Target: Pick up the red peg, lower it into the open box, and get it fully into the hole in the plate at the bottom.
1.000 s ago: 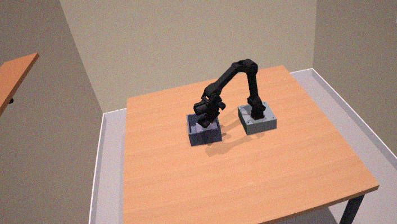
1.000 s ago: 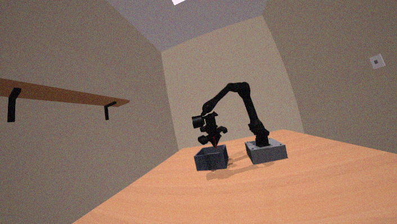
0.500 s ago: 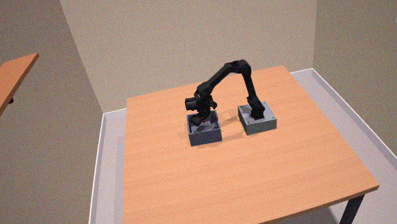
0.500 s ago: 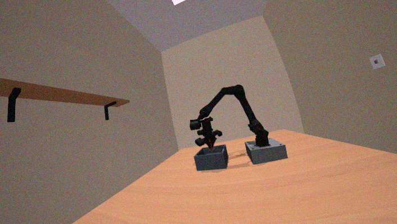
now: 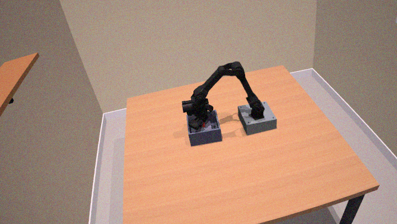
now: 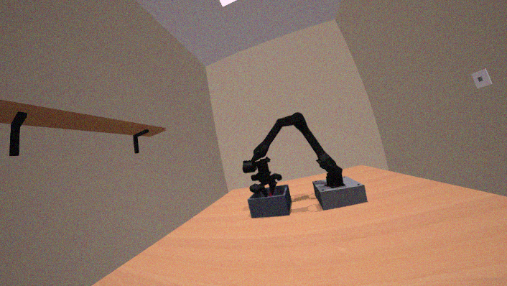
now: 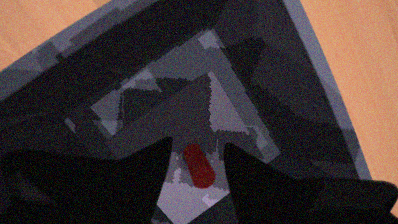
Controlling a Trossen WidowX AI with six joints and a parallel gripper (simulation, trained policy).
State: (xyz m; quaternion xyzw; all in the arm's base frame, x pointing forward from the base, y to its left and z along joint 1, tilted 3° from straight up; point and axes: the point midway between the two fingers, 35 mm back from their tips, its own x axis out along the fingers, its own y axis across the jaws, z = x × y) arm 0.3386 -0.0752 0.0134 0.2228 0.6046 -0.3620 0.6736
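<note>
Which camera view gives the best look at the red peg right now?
The wrist view: it shows the red peg largest, between the gripper's parted fingers, with a gap on each side. The top view shows only a small red bit inside the box; the exterior view, a faint sliver above its near wall.

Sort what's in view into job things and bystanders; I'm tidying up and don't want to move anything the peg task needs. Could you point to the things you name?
Part of the job:
- red peg [image 5: 203, 124] [image 7: 199, 166]
- open box [image 5: 205, 138] [image 6: 270, 208]
- plate in the box [image 7: 187, 200]
- gripper [image 7: 198, 146]

Just around:
- wall shelf [image 6: 82, 121]
- white wall fitting [image 6: 485, 82]
</note>
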